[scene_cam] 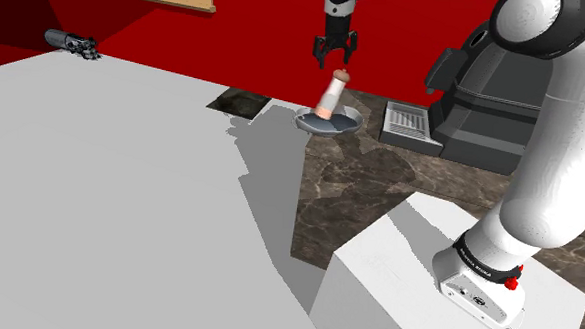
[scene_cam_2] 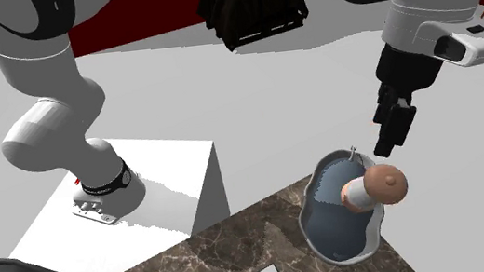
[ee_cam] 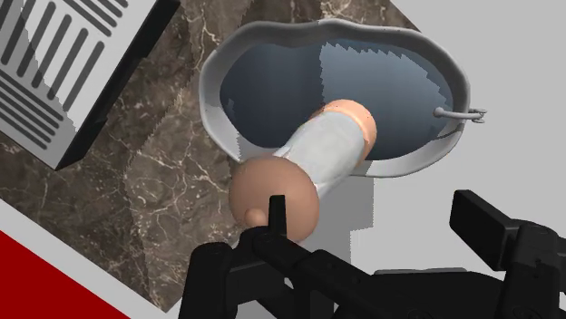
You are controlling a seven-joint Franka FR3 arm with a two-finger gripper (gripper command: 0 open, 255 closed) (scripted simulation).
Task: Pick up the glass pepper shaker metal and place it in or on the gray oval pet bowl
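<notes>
Red wall [scene_cam: 135, 28] backs a dark marble counter [scene_cam: 380, 192], and the grey oval bowl [scene_cam: 302, 122] sits at its edge beside the white surface. You'll find the pepper shaker [scene_cam: 331, 95] leaning inside the bowl, base down in the basin and rounded tan cap tipped up towards the claw [scene_cam: 335, 60]. The claw hangs just above the cap, fingers spread and clasping nothing (released, by my reading). The lean looks like the bowl's wall propping it. I'd judge the placing done; back straight away so you don't clip the cap.
</notes>
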